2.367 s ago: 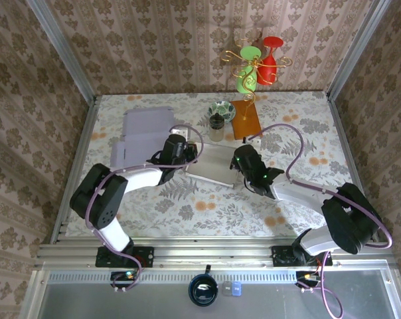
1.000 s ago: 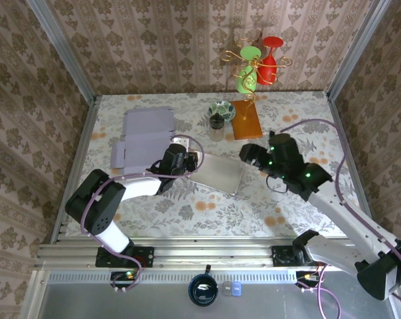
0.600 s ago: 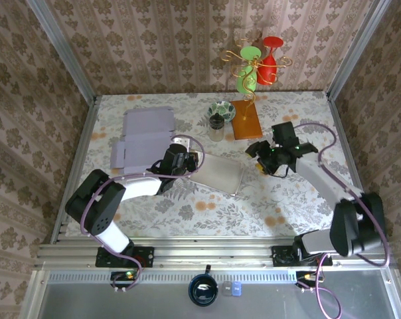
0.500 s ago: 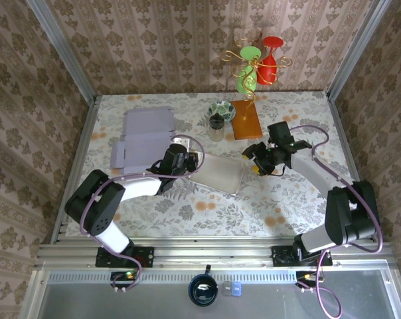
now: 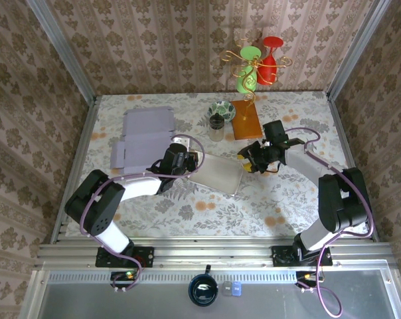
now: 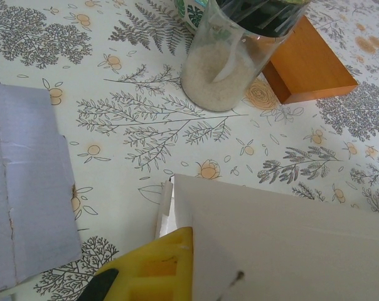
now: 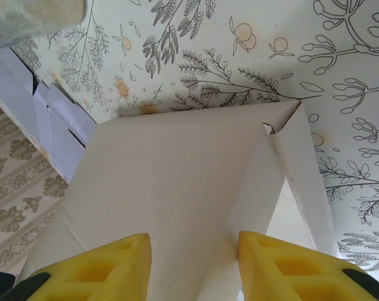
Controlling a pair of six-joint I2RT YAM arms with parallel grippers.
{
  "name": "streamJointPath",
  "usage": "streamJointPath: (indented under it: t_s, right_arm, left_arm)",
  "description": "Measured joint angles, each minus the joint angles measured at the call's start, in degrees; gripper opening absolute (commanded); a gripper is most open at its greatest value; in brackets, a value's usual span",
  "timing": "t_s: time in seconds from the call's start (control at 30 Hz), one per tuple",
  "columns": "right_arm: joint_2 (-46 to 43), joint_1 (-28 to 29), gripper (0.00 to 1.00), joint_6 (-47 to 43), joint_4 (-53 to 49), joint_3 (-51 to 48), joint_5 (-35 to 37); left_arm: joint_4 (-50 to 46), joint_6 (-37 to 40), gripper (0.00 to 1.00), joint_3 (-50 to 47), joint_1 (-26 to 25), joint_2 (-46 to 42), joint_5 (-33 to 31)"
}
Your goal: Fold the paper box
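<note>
At far left, flat lilac cardboard sheets: laid unfolded on the floral-patterned surface, just beside the working spot; judged to be spare blanks set aside from the fold.
Left claw: pressed together on the left edge of the white paper box. Its yellow finger is seen lying against the panel, so the box is judged to be anchored while the other end is worked.
Box, position: rested mid-surface between the two claws, near but apart from the clear jar of white grains and the orange-brown wooden block behind it.
Right claw: spread astride the box's right end, with a raised panel taken between the fingers but not yet nipped; judged to be set for creasing that end.
Box, look: plain white thin card, only partly formed. A broad panel is seen sloping upward, and a narrow side flap is stood off at one corner, where a small notch is shown.
</note>
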Motion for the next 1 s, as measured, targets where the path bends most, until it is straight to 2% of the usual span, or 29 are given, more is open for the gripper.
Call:
streamJointPath:
  t_s: [0.37,0.83,1.0]
  right_arm:
    - [1.0,0.1,0.29,1.1,1.0,-0.1,0.1]
    - [1.0,2.7,0.25,-2.5,-0.2,-1.5,4.1]
    - [1.0,4.5,0.24,-3.7,-0.1,-1.8,6.4]
  left_arm:
    - [-0.5,0.0,0.0,0.2,0.0,0.0,-0.7]
    - [-2.6,-1.3,0.01,0.1,0.0,-1.3,0.8]
    - [-3.5,-2.2,0.11,-0.5,0.0,-2.1,0.9]
